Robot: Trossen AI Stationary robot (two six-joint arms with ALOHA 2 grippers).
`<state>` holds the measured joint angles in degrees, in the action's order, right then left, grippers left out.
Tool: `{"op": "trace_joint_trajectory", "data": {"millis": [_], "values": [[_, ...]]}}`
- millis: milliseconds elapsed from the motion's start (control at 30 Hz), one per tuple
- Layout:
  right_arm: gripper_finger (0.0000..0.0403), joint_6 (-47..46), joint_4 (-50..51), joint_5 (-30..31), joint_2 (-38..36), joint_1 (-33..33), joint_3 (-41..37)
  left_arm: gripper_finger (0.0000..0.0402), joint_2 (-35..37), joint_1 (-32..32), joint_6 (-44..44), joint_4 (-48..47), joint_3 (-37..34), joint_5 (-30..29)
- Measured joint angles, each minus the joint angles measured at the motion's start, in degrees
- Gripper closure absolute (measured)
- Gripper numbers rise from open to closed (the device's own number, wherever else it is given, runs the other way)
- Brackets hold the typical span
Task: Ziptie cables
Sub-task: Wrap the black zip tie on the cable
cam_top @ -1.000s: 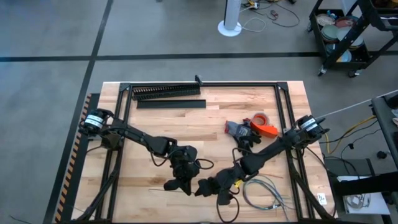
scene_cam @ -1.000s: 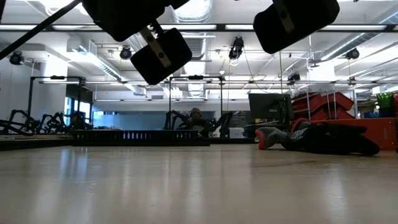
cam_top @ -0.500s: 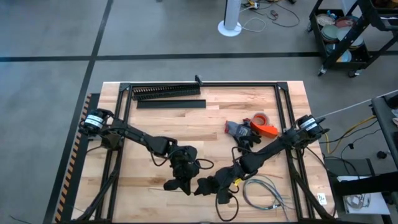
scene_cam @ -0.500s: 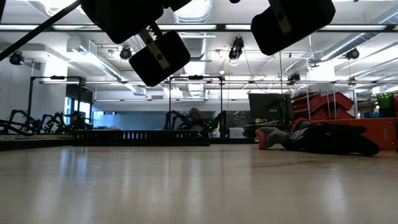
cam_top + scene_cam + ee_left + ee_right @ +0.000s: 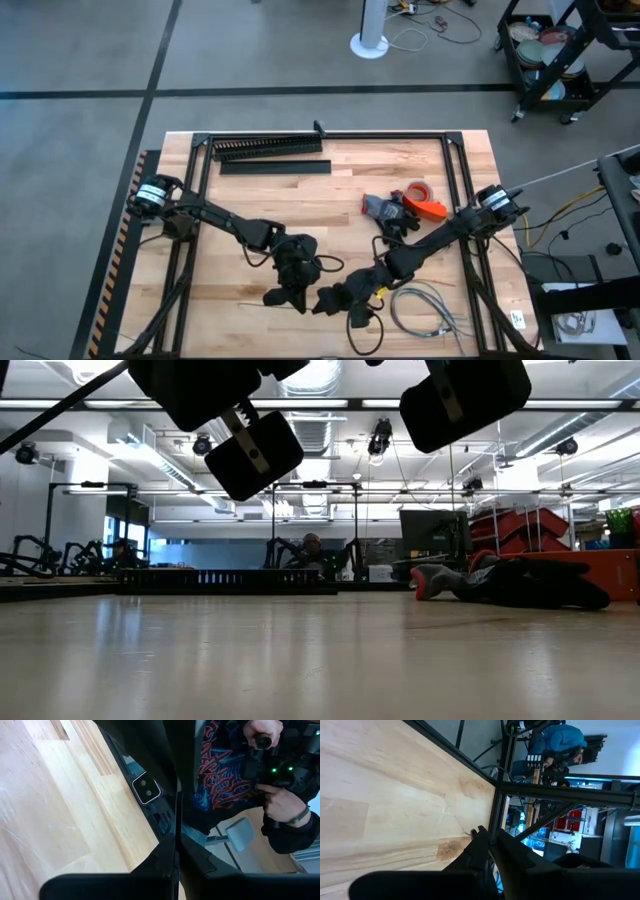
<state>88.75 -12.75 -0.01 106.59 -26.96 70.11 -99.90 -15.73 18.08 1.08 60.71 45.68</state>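
Observation:
Both grippers hang above the table near its front edge. My left gripper [image 5: 283, 296] [image 5: 178, 845] is shut, and a thin dark strip, seemingly a ziptie [image 5: 178, 805], sticks out past its fingertips. Just to its right, my right gripper [image 5: 334, 301] [image 5: 490, 834] is shut with nothing plainly between its fingers. The held ziptie's tail sticks out beside the left gripper. The pale-grey cables [image 5: 425, 308] lie looped on the table near the front right, and no gripper touches them. My left gripper pinches the thin dark strip [image 5: 178, 827] between its two shut fingers. The strip runs on along the fingers and past their tips. Which part of the strip is held is hidden by the fingers. The gripper hangs clear of the table.
The black toothed duct [image 5: 266, 148] and a flat black bar [image 5: 275, 167] lie at the far edge. Grey and black gloves [image 5: 390, 215] and an orange tape roll [image 5: 422, 197] sit at mid right. A black frame [image 5: 455, 180] borders the table. A person stands beyond the near edge [image 5: 280, 800].
My right gripper has drifted a little toward the table's left and stays shut. Nothing on the table has moved.

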Motion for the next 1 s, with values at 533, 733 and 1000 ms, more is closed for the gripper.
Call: {"op": "trace_joint_trajectory", "data": {"millis": [533,733,1000], "values": [[0.0402,-10.2,1.0,4.5,0.0,-0.2,0.0,0.0267,2.2,0.7,-1.9,-2.5,0.0,-0.3],[0.0402,-22.9,3.9,5.3,-0.2,0.9,0.0,0.0219,9.3,2.3,-7.8,-13.4,-0.3,-13.0],[0.0403,-41.9,5.3,10.4,-6.2,1.8,-4.9,0.0192,22.7,2.6,-7.0,-12.8,-9.2,-28.3]]}}
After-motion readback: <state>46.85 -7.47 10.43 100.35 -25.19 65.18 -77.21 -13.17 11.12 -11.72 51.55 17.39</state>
